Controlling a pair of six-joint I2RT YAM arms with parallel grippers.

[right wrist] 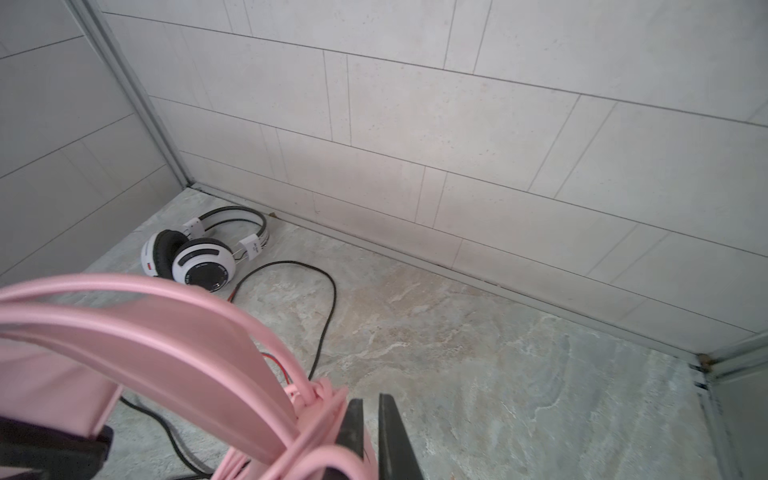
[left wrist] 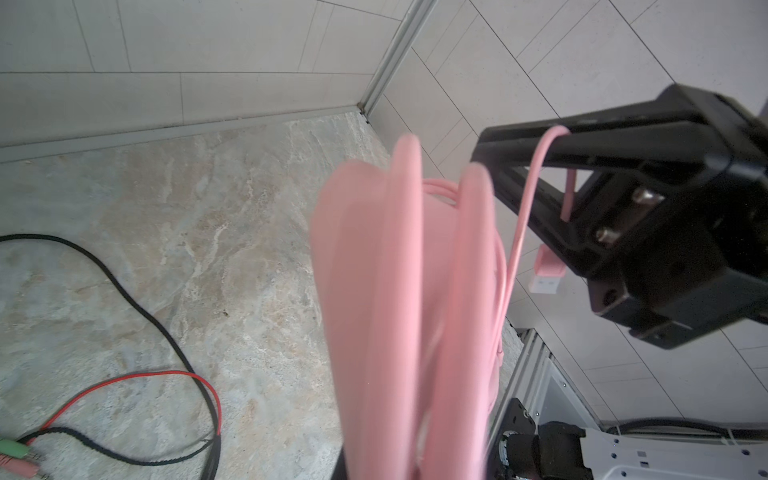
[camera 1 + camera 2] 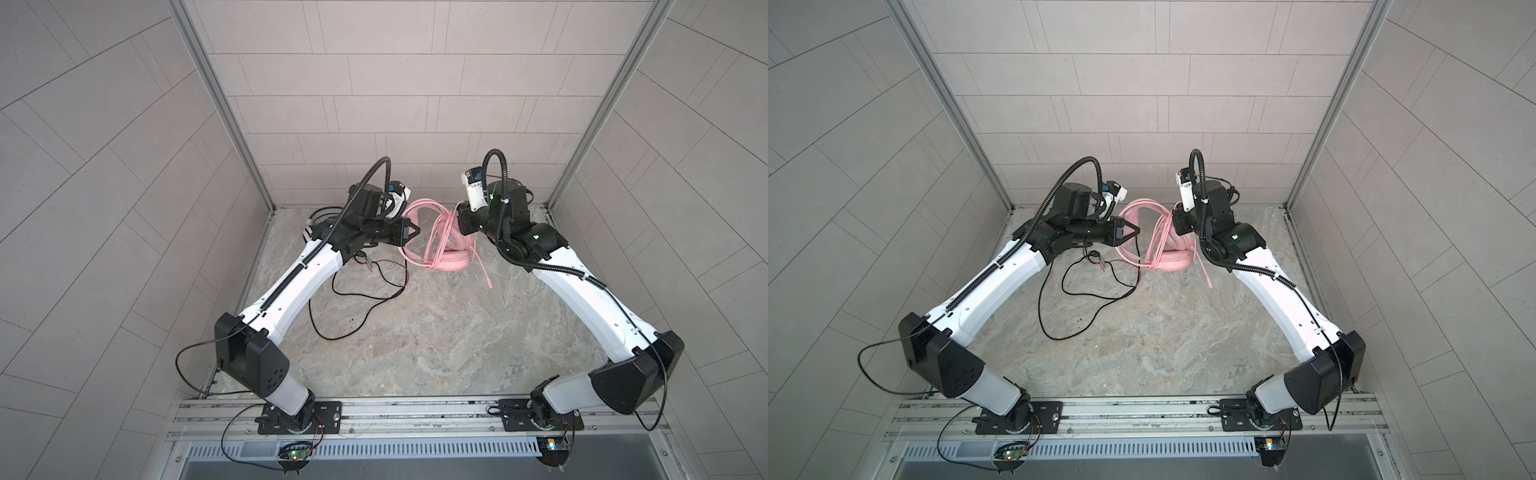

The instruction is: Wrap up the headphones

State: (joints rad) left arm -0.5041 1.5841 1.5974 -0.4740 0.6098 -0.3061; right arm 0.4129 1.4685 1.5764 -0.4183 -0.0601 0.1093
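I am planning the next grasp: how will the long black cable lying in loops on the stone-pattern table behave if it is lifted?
Probably floppy: the thin black cable lies in loose curves, so it should sag and trail. Likely light, yet it runs to the white-and-black over-ear headset, which may drag along.

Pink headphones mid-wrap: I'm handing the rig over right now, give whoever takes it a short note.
Left tool: shut on the pink headphones, at the headband.
Right tool: shut on the pink cable; several turns lie around the headband, its end hangs loose.
White-and-black headphones: far left corner, black cable sprawled unwrapped on the table.
Left to do: wind in the pink end, then wrap the second set.
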